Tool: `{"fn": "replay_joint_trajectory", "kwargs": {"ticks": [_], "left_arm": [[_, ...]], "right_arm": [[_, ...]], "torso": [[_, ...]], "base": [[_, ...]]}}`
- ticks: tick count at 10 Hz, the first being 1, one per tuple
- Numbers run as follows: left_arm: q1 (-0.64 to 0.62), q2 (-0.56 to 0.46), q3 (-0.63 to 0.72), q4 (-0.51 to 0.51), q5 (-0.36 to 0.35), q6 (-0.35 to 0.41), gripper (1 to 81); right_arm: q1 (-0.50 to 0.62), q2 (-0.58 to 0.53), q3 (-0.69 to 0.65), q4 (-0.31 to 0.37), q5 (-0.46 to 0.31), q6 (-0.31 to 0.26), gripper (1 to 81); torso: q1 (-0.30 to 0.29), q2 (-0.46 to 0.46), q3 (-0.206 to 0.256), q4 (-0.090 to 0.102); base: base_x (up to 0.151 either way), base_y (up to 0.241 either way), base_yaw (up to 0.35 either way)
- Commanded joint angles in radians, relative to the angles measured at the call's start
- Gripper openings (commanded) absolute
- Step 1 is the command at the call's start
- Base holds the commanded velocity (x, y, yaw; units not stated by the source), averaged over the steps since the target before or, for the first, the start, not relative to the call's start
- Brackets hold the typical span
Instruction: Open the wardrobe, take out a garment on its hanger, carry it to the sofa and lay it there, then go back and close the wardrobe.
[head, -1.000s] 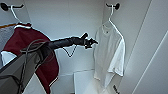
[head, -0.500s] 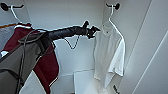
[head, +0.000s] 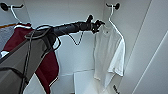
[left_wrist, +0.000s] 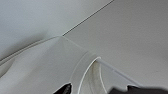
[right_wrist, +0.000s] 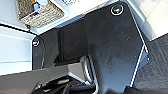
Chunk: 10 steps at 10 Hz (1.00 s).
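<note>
Left gripper (head: 98, 25) at hanger (head: 111, 21) of garment (head: 110, 53) (wardrobe (head: 82, 45) open)

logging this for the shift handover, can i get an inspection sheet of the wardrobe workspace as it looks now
surface: white wardrobe interior, open, with black hooks.
job's things: white garment hangs on its whitish hanger from the right-hand hook.
clutter: maroon jacket hangs at the left; woven basket seen in the right wrist view.
grippers: left gripper is up at the garment's collar, by the hanger; whether open or shut cannot be told.
cables: a thin cable loops under the left arm.
surroundings: dark carpet.
</note>
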Motion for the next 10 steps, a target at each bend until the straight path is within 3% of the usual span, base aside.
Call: {"fn": "replay_joint_trajectory", "kwargs": {"ticks": [1,5,10], "left_arm": [[-0.207,-0.009,0.029,-0.008,-0.045,-0.001,81.1],[-0.228,-0.035,0.139,-0.014,-0.092,-0.016,81.1],[-0.253,-0.039,0.18,-0.014,-0.122,-0.035,81.1]], "right_arm": [[0.023,-0.009,-0.004,0.008,-0.057,0.003,81.1],[0.02,0.002,-0.005,0.005,-0.057,0.003,81.1],[0.02,0.004,-0.008,0.003,-0.064,0.001,81.1]], "torso": [[0.0,0.0,0.0,0.0],[0.0,0.0,0.0,0.0],[0.0,0.0,0.0,0.0]], "base": [[0.0,0.0,0.0],[0.0,0.0,0.0],[0.0,0.0,0.0]]}}
